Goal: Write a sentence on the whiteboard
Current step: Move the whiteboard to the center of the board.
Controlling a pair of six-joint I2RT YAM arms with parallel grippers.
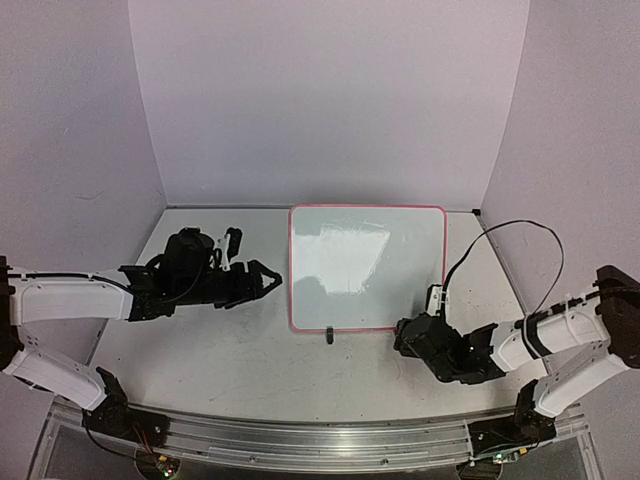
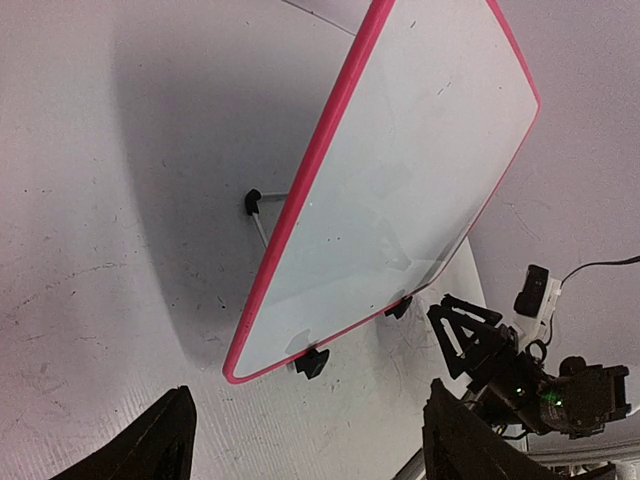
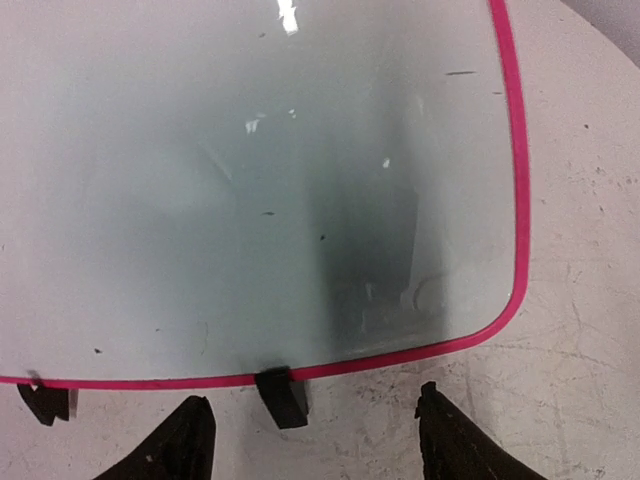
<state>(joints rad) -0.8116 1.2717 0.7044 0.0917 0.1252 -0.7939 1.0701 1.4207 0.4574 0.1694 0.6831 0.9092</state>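
The whiteboard point(image 1: 365, 265) stands mid-table, white with a pink rim and black clip feet point(image 1: 328, 335). Its face is blank and no sentence is in view on it. My left gripper point(image 1: 272, 281) hovers just off the board's left edge, open and empty. In the left wrist view the board point(image 2: 400, 180) tilts away beyond the spread fingers point(image 2: 150, 445). My right gripper point(image 1: 408, 335) sits low at the board's near right corner, open and holding nothing. The right wrist view looks over the board's near edge point(image 3: 250, 180), with one clip foot point(image 3: 282, 397) just ahead of the gap between the fingers point(image 3: 185, 440).
The grey tabletop point(image 1: 230, 350) is scuffed with faint marks. Pale walls close in the back and both sides. An aluminium rail point(image 1: 320, 440) runs along the near edge. A black cable point(image 1: 520, 225) loops above the right arm. The right arm point(image 2: 520, 370) shows in the left wrist view.
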